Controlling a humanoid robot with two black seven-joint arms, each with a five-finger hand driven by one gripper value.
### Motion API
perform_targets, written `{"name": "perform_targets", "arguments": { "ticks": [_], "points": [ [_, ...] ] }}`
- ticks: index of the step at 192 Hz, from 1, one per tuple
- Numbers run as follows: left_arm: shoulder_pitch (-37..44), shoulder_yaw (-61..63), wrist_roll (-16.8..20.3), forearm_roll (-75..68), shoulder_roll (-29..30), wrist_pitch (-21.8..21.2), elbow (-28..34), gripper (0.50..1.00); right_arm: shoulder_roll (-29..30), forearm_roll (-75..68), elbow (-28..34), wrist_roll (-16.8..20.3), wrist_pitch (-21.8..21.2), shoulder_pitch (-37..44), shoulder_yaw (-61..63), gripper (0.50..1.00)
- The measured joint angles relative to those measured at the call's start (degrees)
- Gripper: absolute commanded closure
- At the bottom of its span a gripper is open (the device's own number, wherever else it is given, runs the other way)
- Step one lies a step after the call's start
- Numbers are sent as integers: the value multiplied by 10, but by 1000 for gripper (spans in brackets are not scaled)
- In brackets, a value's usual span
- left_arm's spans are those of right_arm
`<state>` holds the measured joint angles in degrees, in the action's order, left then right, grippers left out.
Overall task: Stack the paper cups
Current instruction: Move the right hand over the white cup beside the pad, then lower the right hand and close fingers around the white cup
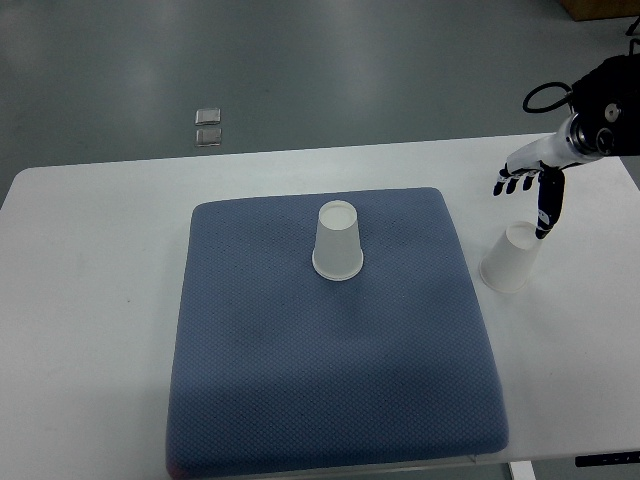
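White table filling most of the view, grey floor beyond its far edge. Blue textured mat lying flat across the middle of the table, corners rounded. Two small clear square pieces on the floor, one just behind the other.

Right arm cut off by the right edge past the wrist. Dark box at the far right corner clipped by the top edge, kind unclear. Two small clear objects on the floor beyond the table, too small to identify. Blue mat and table both cropped at the near edge.
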<state>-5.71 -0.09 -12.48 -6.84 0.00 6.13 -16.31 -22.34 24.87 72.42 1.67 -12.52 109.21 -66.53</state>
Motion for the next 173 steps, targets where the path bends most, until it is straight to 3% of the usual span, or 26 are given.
{"name": "perform_targets", "arguments": {
  "ticks": [94,173],
  "points": [
    [0,-1,0,0,0,-1,1,500,44,-3,-48,0,82,-108,-1,583],
    [1,-1,0,0,0,-1,1,500,48,-2,-69,1,98,-135,-5,595]
  ]
}}
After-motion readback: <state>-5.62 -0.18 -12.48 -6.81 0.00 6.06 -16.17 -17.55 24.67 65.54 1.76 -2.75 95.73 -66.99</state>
